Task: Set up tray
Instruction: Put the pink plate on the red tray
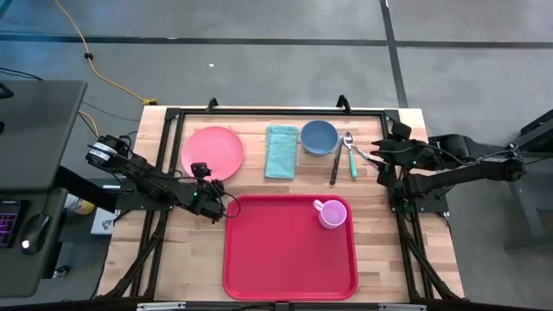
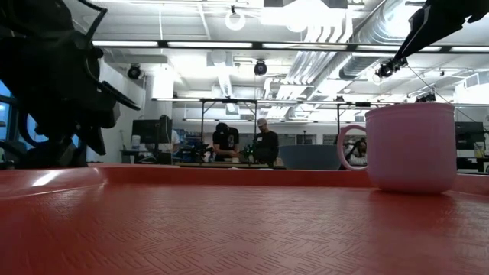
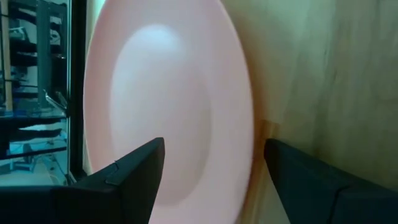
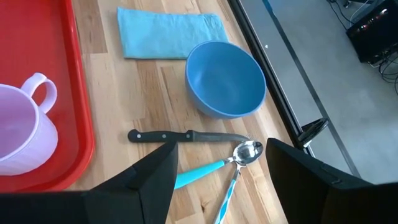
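Red plastic tray point(image 1: 290, 250) lies at the table's near middle, a pink mug point(image 1: 331, 212) in its far right corner. Left gripper point(image 1: 201, 175) gapes, empty, at the pink plate's point(image 1: 213, 152) near edge. Right gripper point(image 1: 378, 156) hangs open over the spoon point(image 1: 350, 154), holding nothing.

Wooden table point(image 1: 380, 250) (tray point(image 1: 276, 268), plate point(image 1: 212, 152), cloth point(image 1: 281, 151), bowl point(image 1: 319, 136), cutlery point(image 1: 343, 158))

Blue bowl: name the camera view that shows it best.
The right wrist view: the blue bowl shows large and whole there, hollow empty, between the teal cloth and the knife. The high view shows it whole but small. The low view shows it only in part, and the left wrist view does not show it.
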